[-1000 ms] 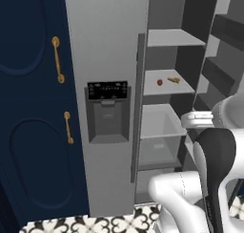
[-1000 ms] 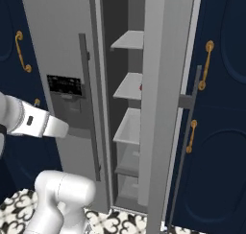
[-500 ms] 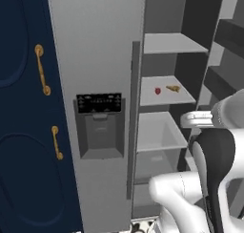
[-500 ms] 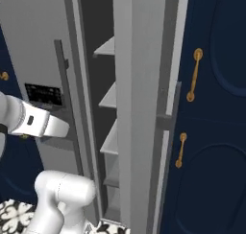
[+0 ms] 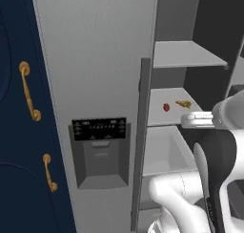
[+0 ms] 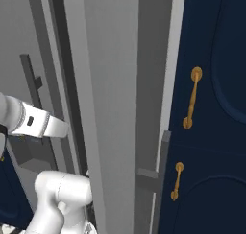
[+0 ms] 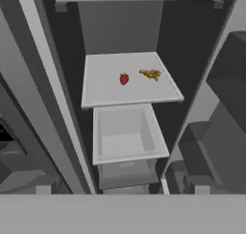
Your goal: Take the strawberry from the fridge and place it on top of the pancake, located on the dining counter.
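Strawberry [image 7: 124, 78] lies on the middle shelf [image 7: 105, 91] inside the open fridge [image 5: 100, 60], with a small yellow-brown item [image 7: 151, 74] just beside it at about 3 o'clock, the two apart. Below that shelf sits a pale open drawer [image 7: 127, 134]. From the left base camera the berry [image 5: 166, 107] shows past the door's vertical bar handle [image 5: 141, 141], right of the dark dispenser panel [image 5: 99, 129]. Whether the hand is wide or narrow cannot be told

The fridge [image 5: 95, 60] looks matt grey metal, its shelf [image 7: 129, 79] smooth white.
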### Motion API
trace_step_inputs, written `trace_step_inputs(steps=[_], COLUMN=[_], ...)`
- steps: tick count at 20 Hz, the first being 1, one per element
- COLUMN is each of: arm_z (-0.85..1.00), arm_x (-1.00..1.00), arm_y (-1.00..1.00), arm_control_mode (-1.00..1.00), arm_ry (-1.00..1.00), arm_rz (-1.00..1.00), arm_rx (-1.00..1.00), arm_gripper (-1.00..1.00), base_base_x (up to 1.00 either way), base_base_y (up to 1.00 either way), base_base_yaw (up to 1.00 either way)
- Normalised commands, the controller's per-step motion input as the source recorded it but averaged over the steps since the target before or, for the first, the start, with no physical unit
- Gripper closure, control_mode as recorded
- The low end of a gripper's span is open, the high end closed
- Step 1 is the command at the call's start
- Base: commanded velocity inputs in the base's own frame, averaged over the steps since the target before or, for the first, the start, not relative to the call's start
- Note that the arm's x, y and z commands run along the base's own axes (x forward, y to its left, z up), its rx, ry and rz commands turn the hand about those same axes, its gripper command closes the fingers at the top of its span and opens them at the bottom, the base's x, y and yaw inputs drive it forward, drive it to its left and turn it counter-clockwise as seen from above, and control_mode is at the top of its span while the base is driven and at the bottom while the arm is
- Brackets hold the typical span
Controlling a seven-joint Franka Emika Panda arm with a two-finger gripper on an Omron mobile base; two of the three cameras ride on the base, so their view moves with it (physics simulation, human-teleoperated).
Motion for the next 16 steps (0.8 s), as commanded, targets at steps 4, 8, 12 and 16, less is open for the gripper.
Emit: trace_step_inputs(steps=[4, 8, 12, 16], arm_z=[0.00, 0.00, -0.01, -0.15], arm_x=[0.00, 0.00, 0.82, 0.78], arm_y=[0.00, 0.00, 0.00, 0.00], arm_control_mode=[1.00, 1.00, -1.00, -1.00], arm_ry=[0.00, 0.00, 0.17, 0.20], arm_rz=[0.00, 0.00, 0.00, 0.00], arm_rx=[0.00, 0.00, 0.03, 0.00], arm_gripper=[-1.00, -1.00, -1.00, -1.00], base_base_x=[0.79, 0.88, 0.00, 0.00], base_base_y=[-0.24, -0.12, 0.00, 0.00], base_base_yaw=[0.00, 0.00, 0.00, 0.00])
